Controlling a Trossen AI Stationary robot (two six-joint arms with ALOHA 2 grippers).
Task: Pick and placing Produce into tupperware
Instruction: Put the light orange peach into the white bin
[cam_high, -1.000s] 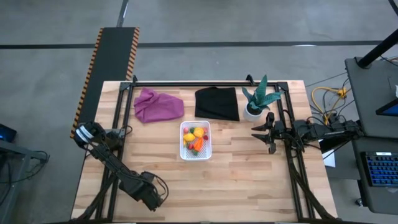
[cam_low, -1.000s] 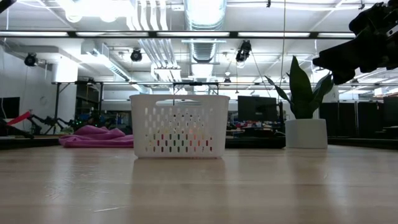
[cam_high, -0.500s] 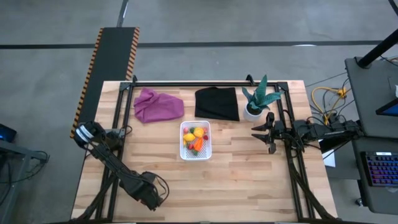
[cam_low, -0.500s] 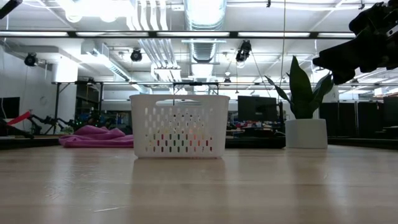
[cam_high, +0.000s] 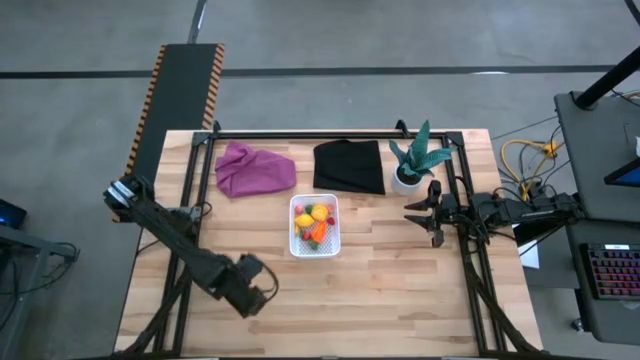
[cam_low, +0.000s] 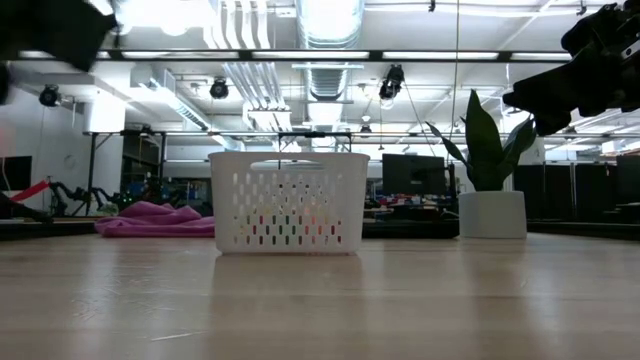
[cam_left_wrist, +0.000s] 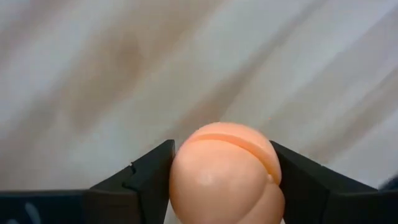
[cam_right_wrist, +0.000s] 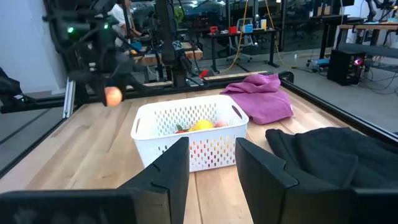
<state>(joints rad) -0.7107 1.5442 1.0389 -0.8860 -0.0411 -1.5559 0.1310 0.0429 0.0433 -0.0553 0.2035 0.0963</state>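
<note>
The white tub with slotted walls (cam_high: 314, 226) stands mid-table and holds yellow lemons, an orange carrot and red berries (cam_high: 315, 224); the right wrist view also shows the tub (cam_right_wrist: 189, 132). My left gripper (cam_high: 255, 292) is near and left of the tub, shut on an orange peach (cam_left_wrist: 227, 171). In the right wrist view that peach (cam_right_wrist: 113, 96) hangs above the wood. My right gripper (cam_high: 418, 213) waits open to the right of the tub, its fingers (cam_right_wrist: 177, 165) level and pointing at it. My left gripper pinches the peach between its two fingers (cam_left_wrist: 146, 177), one on each opposite side (cam_left_wrist: 183, 174). In the right wrist view the fingers come from above, pointing down. The peach is lifted clear of the table, below the gripper.
A purple cloth (cam_high: 255, 168) and a black cloth (cam_high: 349, 166) lie along the far edge. A potted plant (cam_high: 412, 165) stands far right, close to my right gripper. Bare wood lies near and to both sides of the tub.
My left gripper has risen and moved toward the far edge and slightly right, toward the tub, still shut on the peach. Its arm now shows at the low view's upper left. The right arm has kept still.
</note>
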